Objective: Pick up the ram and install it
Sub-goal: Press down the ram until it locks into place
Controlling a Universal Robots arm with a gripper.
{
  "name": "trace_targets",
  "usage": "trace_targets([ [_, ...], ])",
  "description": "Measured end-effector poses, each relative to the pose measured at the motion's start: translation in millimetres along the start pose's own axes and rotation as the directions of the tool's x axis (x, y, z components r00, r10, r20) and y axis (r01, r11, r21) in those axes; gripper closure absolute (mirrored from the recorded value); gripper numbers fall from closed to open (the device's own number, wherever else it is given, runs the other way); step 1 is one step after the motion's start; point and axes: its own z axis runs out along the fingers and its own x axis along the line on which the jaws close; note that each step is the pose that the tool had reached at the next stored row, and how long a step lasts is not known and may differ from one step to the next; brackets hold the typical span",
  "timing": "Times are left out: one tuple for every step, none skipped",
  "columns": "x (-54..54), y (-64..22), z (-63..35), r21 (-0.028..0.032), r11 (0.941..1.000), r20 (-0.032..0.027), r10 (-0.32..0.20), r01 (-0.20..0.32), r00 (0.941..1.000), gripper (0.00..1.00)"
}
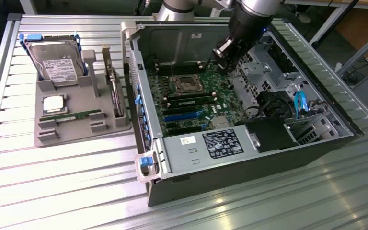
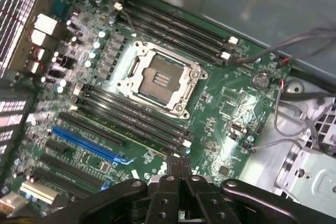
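A ram stick (image 1: 72, 116), long and green, lies flat in the grey tray (image 1: 46, 136) at the exterior view's left. Its twin (image 1: 187, 101) seems to stand in a motherboard slot just below the empty processor socket (image 1: 185, 84); in the wrist view this twin (image 2: 134, 134) shows as a thin green edge among the black slots. My gripper (image 1: 222, 60) hangs inside the open computer case, above the motherboard (image 2: 231, 108) and to the exterior view's right of the socket (image 2: 160, 80). Its fingers (image 2: 178, 165) are shut together with nothing between them.
The tray also carries a hard drive (image 1: 56, 64), a silver processor chip (image 1: 54, 102) and an upright expansion card (image 1: 115, 91). Case walls (image 1: 171, 36), a drive cage (image 1: 270, 72), a grey power supply (image 1: 225, 143) and loose cables (image 2: 304, 40) surround the motherboard.
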Motion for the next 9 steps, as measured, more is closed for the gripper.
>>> trace_targets([
  [0.0,0.0,0.1,-0.0007,0.9997,0.001,0.026,-0.026,0.9997,0.9],
  [0.0,0.0,0.4,-0.0021,0.997,0.0028,0.077,-0.077,0.997,0.9],
  [0.0,0.0,0.6,-0.0037,0.9912,0.0046,0.132,-0.132,0.9912,0.9],
  [0.0,0.0,0.8,-0.0049,0.9848,0.006,0.174,-0.174,0.9848,0.9],
  [0.0,0.0,1.0,-0.0059,0.979,0.0069,0.204,-0.204,0.979,0.9],
  [0.0,0.0,1.1,-0.0067,0.9737,0.0077,0.228,-0.228,0.9737,0.9],
  [0.0,0.0,1.2,-0.0073,0.9692,0.0083,0.246,-0.246,0.9692,0.9],
  [0.0,0.0,1.3,-0.008,0.9638,0.0089,0.266,-0.266,0.9638,0.9],
  [0.0,-0.1,1.4,-0.0091,0.9549,0.0097,0.297,-0.297,0.9548,0.9],
])
